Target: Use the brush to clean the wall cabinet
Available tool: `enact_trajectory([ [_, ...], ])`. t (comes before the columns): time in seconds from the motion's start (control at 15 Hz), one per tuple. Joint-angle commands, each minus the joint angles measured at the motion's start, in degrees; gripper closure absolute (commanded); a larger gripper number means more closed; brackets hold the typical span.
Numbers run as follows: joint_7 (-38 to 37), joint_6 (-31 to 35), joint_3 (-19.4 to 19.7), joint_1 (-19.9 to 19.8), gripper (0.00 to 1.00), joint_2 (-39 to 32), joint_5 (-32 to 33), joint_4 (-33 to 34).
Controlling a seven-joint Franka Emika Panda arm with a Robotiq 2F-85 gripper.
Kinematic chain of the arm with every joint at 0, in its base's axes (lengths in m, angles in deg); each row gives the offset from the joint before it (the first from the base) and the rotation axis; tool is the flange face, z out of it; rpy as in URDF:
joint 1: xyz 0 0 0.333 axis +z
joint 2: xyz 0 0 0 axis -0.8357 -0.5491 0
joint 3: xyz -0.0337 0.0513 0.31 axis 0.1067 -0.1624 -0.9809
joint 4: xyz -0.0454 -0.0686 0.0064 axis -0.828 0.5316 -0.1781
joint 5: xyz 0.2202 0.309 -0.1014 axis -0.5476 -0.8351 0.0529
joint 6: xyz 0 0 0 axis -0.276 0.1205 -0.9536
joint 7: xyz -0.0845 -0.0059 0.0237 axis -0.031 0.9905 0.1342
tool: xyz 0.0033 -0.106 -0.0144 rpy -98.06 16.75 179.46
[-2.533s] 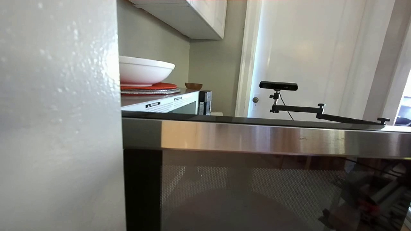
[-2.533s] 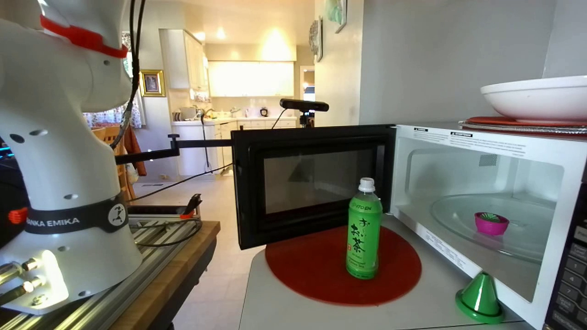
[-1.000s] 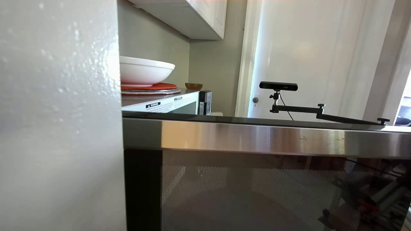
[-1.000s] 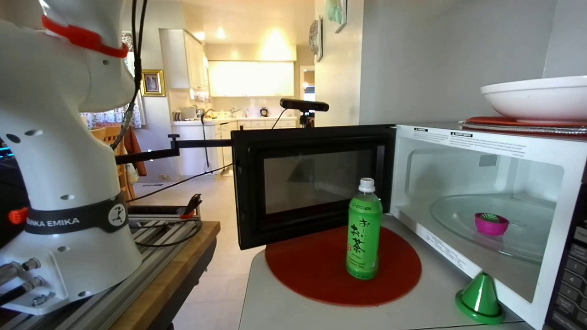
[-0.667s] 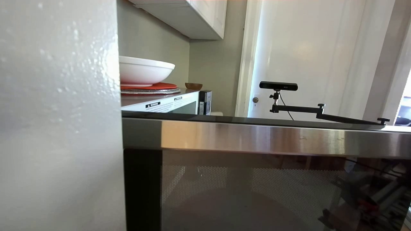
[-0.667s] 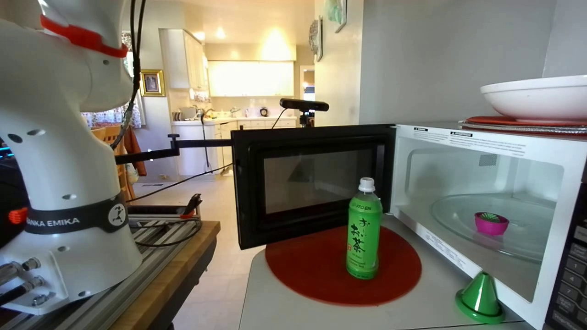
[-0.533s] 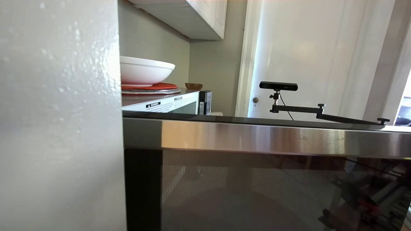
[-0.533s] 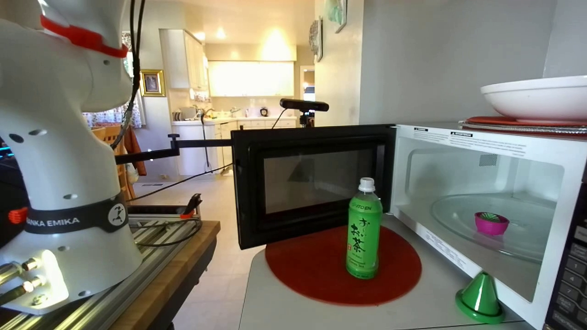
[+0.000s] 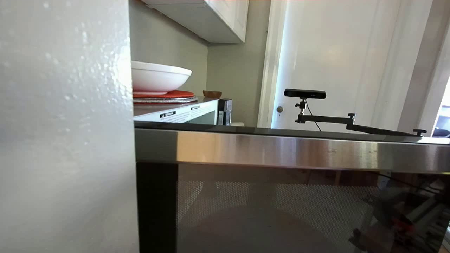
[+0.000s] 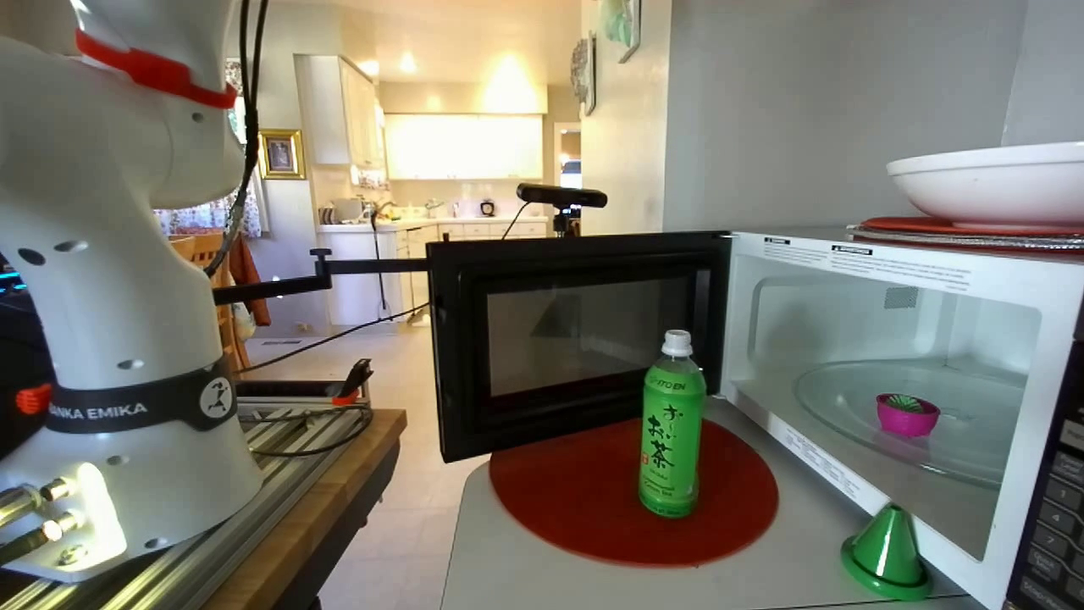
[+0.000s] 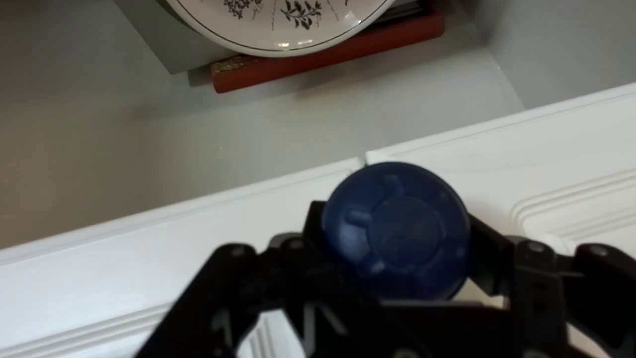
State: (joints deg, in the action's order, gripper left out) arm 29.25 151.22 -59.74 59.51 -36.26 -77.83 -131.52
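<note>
1. Target: wall cabinet [image 9: 218, 21], high up in an exterior view. Wrist view has white panelled doors [image 11: 213, 233], likely the same cabinet.
2. Tool: brush [image 11: 397, 226], by my reading; dark blue round end to the camera, bristles out of sight. From here it overlaps the seam between doors; touching or not, can't tell.
3. Holder: gripper [image 11: 396, 232], one finger on each side of the brush, gripping it.
4. Step: wiping, probably.
5. Next: calls, I'd judge, for light pressure along the door faces, clear of plate [image 11: 278, 25] and red book [image 11: 330, 58] beyond the edge.
6. Farther off: green bottle [image 10: 671, 440] upright on red mat [image 10: 576, 508], microwave door [image 10: 584, 339] open.
</note>
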Motion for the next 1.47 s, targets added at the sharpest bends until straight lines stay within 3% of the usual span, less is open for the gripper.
enact_trajectory([
  [0.0,1.52,0.45,0.63,-2.20,0.65,0.20,-0.34,-0.16],
  [0.33,1.19,1.34,1.84,-5.69,0.65,0.23,-0.26,-0.76],
  [0.6,0.74,-2.34,1.26,-5.68,0.65,2.00,-0.44,-3.15],
  [1.13,-0.85,-26.34,0.04,-5.54,0.65,8.66,-1.45,-6.48],
  [1.4,-2.28,-31.34,0.47,-5.20,0.65,12.86,-1.00,-13.60],
])
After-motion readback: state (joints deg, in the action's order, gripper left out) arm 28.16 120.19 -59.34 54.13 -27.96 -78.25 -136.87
